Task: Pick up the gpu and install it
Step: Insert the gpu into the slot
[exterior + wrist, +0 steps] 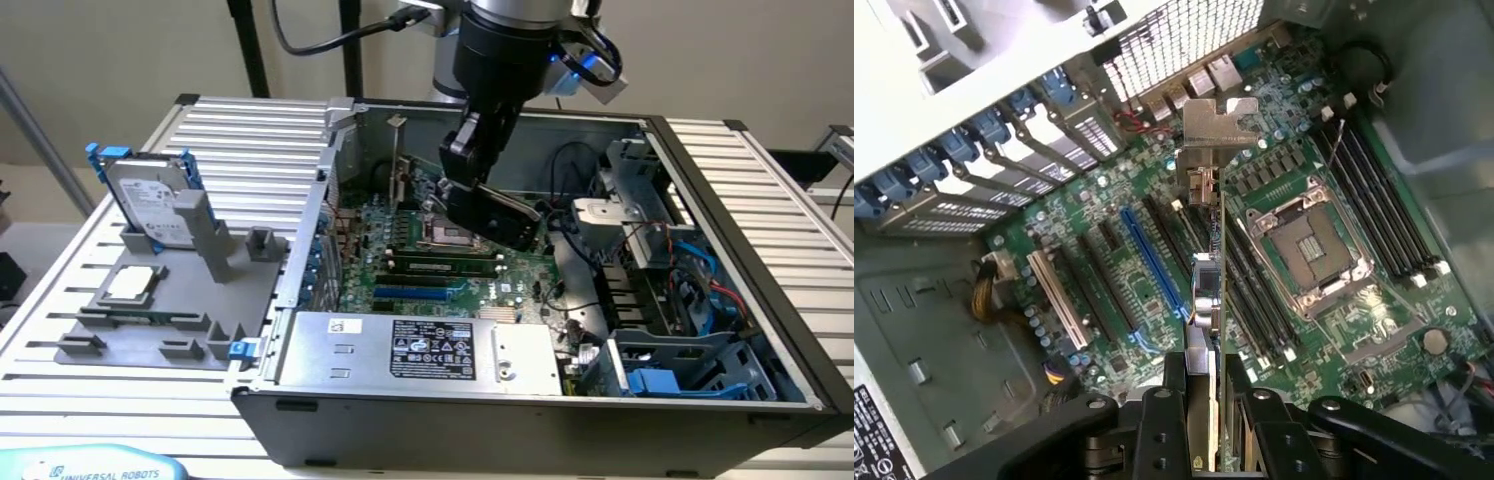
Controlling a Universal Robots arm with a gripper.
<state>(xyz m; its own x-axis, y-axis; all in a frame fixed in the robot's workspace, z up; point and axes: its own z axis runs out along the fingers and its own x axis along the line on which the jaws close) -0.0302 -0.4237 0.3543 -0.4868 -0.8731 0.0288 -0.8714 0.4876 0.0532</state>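
My gripper (470, 190) hangs inside the open computer case (747, 210), shut on the gpu (505, 218), a dark flat card held tilted above the green motherboard (441, 265). In the wrist view the gpu (1206, 290) stands edge-on between my fingers (1174, 385), its silver bracket (1216, 125) at the far end, toward the case's slot covers. The card floats clear of the board, over the strip between the blue expansion slot (1154, 262) and the CPU socket (1309, 245).
A silver hard drive in a blue frame (150, 200) and a small square CPU chip (131, 283) sit on a grey fixture (147, 335) at the exterior view's left. Inside the case lie the power supply (427, 350), memory sticks (1374, 200) and blue cables (701, 275).
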